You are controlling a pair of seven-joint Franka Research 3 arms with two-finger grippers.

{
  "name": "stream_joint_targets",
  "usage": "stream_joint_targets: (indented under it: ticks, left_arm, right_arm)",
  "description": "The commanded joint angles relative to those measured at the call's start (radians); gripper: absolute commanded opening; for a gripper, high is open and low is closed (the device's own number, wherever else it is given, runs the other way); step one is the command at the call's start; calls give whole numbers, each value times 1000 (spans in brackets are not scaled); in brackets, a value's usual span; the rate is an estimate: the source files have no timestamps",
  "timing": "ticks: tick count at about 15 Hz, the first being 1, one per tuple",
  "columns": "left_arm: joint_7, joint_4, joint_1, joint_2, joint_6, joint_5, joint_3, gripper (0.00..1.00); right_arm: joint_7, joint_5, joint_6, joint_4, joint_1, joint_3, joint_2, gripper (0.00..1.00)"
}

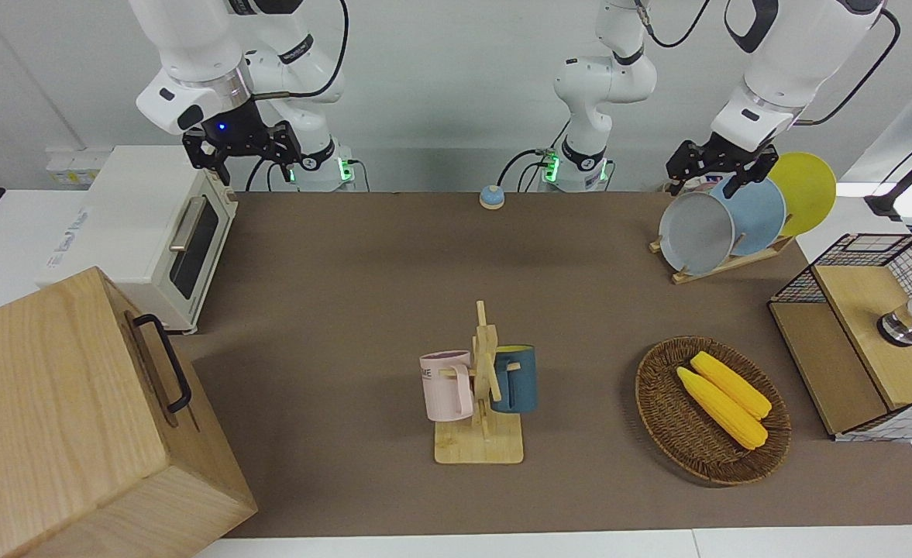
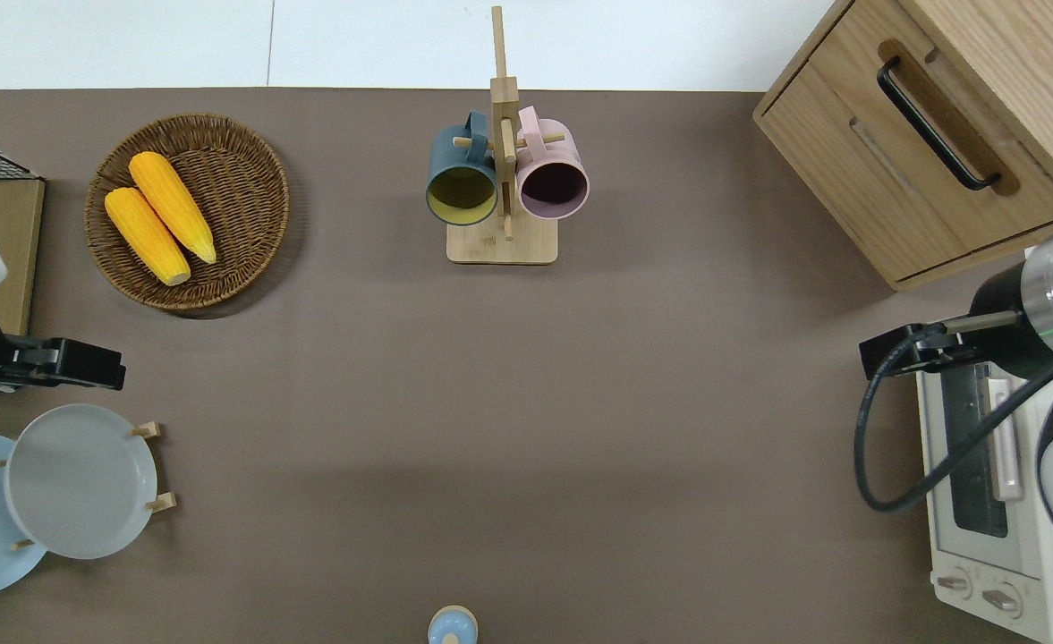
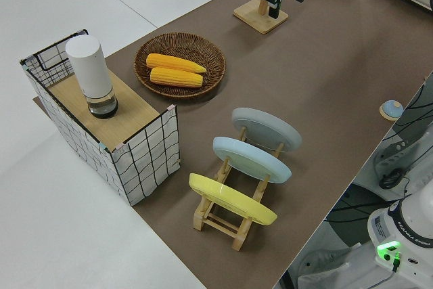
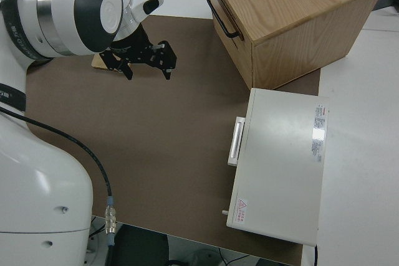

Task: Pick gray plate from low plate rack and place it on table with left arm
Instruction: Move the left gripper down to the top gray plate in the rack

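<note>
The gray plate (image 1: 696,232) stands on edge in the low plate rack (image 1: 723,265), in the slot farthest from the robots, at the left arm's end of the table (image 1: 347,294). It also shows in the overhead view (image 2: 79,478) and in the left side view (image 3: 266,128). My left gripper (image 1: 723,172) is open and empty, up in the air. In the overhead view the left gripper (image 2: 65,365) is over the brown mat between the plate's top edge and the wicker basket. The right arm is parked, its gripper (image 4: 148,66) open and empty.
A light-blue plate (image 1: 762,213) and a yellow plate (image 1: 808,190) stand in the same rack. A wicker basket with two corn cobs (image 1: 711,407), a mug stand with two mugs (image 1: 483,387), a wire crate (image 1: 858,341), a toaster oven (image 1: 153,232) and a wooden cabinet (image 1: 76,418) also stand on the table.
</note>
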Motion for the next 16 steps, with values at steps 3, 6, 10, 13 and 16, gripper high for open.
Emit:
stream_joint_targets:
  ticks: [3, 6, 10, 13, 16]
  left_arm:
    - [-1, 20, 10, 7, -16, -4, -3, 993]
    - [-6, 20, 10, 6, -18, -4, -2, 993]
    - [-9, 13, 10, -2, -51, 16, 6, 993]
    - [-18, -31, 10, -43, -62, 39, 6, 993]
    - [-18, -112, 12, -100, -45, 39, 29, 993]
  right_arm:
    - [12, -6, -12, 8, -25, 22, -2, 983]
    - [12, -6, -12, 8, -25, 20, -4, 983]
    - [12, -6, -12, 8, -25, 22, -2, 983]
    - [12, -6, -12, 8, -25, 22, -2, 983]
    - [12, -6, -12, 8, -25, 22, -2, 983]
